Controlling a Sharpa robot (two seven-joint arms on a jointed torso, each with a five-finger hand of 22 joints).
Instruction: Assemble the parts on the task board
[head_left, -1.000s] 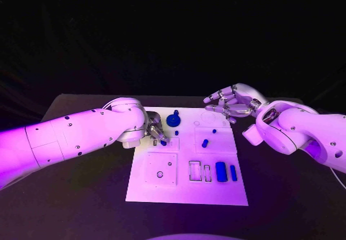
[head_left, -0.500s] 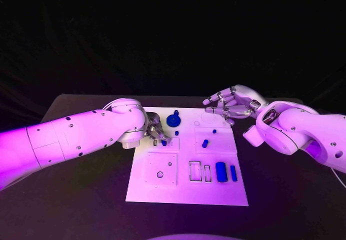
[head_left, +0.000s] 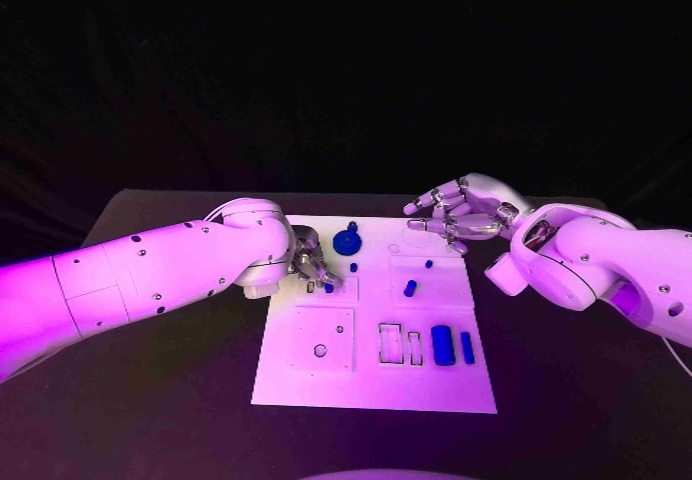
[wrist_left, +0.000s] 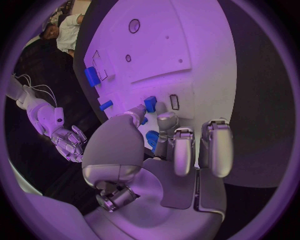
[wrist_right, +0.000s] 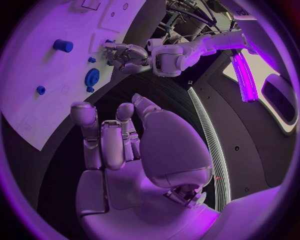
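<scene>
At the left of the head view the left arm (head_left: 144, 275) reaches in from the frame's left edge, and its left hand (head_left: 307, 262) is down on the upper left part of the white task board (head_left: 375, 385), which lies in the middle of the black table (head_left: 159, 400). In the left wrist view its fingers are drawn close together, and the fingertips (wrist_left: 139, 111) meet a small blue part (wrist_left: 150, 103) standing on the board; whether they actually grip it cannot be told. Just right of that hand, near the board's top edge, sits a round blue part (head_left: 348, 240). Further right, in the board's middle, stand two small blue pegs (head_left: 411, 287), and lower down, toward the board's right side, a blue block (head_left: 443, 344) and a narrow blue bar (head_left: 467, 346) lie side by side beside empty outlined slots. At the upper right of the frame the right hand (head_left: 459, 211) hovers above the board's top right corner, fingers curled loosely and apart, holding nothing.
</scene>
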